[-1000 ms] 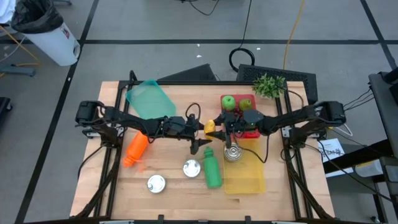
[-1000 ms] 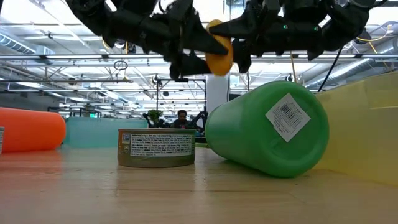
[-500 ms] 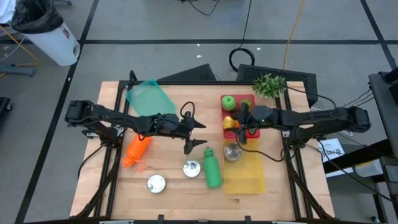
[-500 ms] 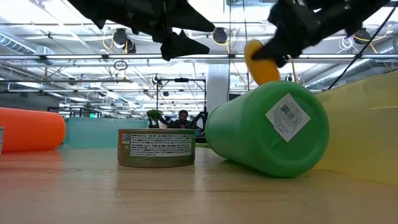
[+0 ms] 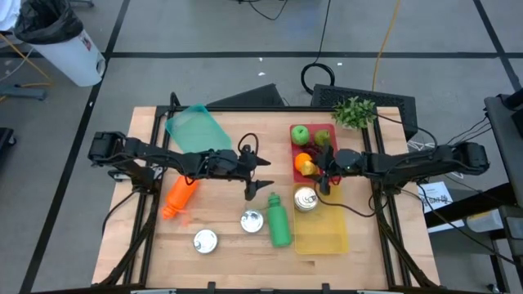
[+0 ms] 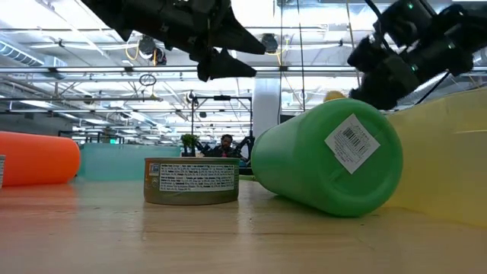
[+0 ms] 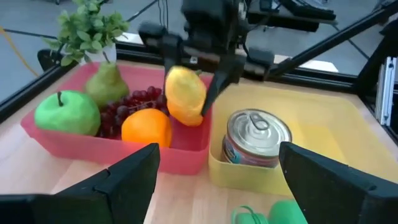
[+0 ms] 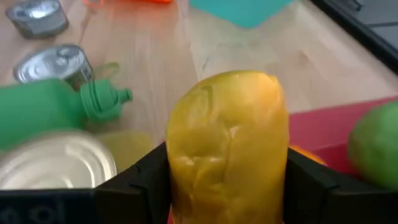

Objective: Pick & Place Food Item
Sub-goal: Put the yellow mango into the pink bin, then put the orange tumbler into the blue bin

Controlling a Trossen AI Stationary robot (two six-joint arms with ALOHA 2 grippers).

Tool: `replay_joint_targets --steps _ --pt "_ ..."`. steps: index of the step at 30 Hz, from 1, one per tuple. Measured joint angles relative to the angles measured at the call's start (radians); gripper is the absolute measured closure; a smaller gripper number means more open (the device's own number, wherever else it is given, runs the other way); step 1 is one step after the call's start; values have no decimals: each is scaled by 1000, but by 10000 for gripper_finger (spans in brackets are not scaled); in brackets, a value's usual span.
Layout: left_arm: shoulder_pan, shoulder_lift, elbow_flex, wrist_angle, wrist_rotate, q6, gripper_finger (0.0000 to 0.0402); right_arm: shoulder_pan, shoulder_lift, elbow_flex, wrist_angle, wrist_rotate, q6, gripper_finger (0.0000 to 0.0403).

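Wooden surface (image 5: 221,245), frame centre. Red tray (image 5: 327,132) right of centre: likely drop spot. Right claw (image 5: 315,167) over tray's lower edge, clamping yellow fruit (image 5: 308,168). Left claw (image 5: 263,175) mid-frame, wide, empty, clear.

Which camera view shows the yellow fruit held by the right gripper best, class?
The left wrist view: the whole yellow fruit shows between the right gripper fingers above the red tray. The right wrist view crops it, the high view shows it small, and the low view shows a sliver.
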Motion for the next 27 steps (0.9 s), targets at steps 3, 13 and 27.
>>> replay_joint_targets --steps 3,13,27 --pt "0 -1 0 2 0 -1 73 0 0 -53 63 -1 -5 185" --pt "1 -1 0 25 0 -4 70 0 0 -186 291 -2 31 148" --pt "0 -1 0 24 -1 -27 77 0 -66 -177 301 -2 29 77"
